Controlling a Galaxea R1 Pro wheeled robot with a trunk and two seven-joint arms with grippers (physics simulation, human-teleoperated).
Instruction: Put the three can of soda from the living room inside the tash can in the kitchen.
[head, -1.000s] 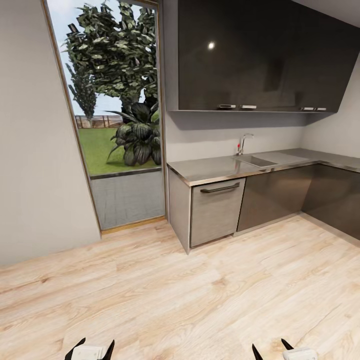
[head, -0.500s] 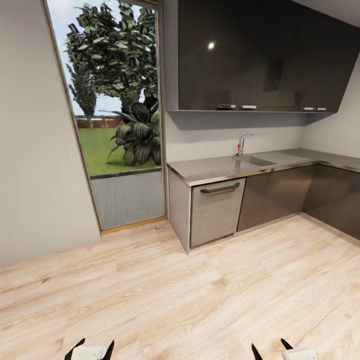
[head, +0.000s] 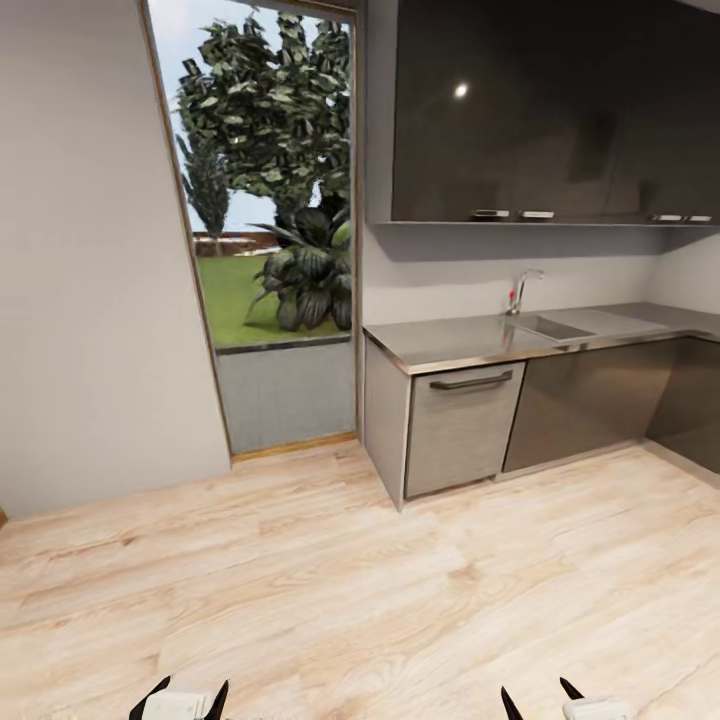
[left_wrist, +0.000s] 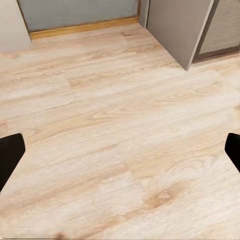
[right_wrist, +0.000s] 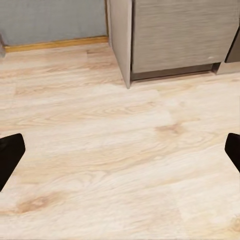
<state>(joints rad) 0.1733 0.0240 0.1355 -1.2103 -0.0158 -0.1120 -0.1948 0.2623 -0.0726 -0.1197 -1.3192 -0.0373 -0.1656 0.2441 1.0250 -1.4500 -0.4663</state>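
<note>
1. Head view: kitchen counter (head: 470, 340), sink (head: 545, 325), glass door (head: 275, 240), wood floor (head: 330, 590). Left gripper (head: 180, 697) and right gripper (head: 540, 700) low in view, empty.
2. Left wrist view: fingertips (left_wrist: 10, 155) spread wide, over floor.
3. Right wrist view: fingertips (right_wrist: 10, 152) spread wide, facing a cabinet (right_wrist: 180, 35).
4. Cans and bin not sighted. Judgement: cans light, thin-walled, slick; grip mid-body.

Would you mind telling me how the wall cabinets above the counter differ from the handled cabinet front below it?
The wall cabinets are glossy and near-black, reflecting a light; the handled cabinet front is matte pale grey. The wall cabinets carry small light handles along their lower edge; the front has one long dark bar near its top. Both are flat-fronted.
</note>
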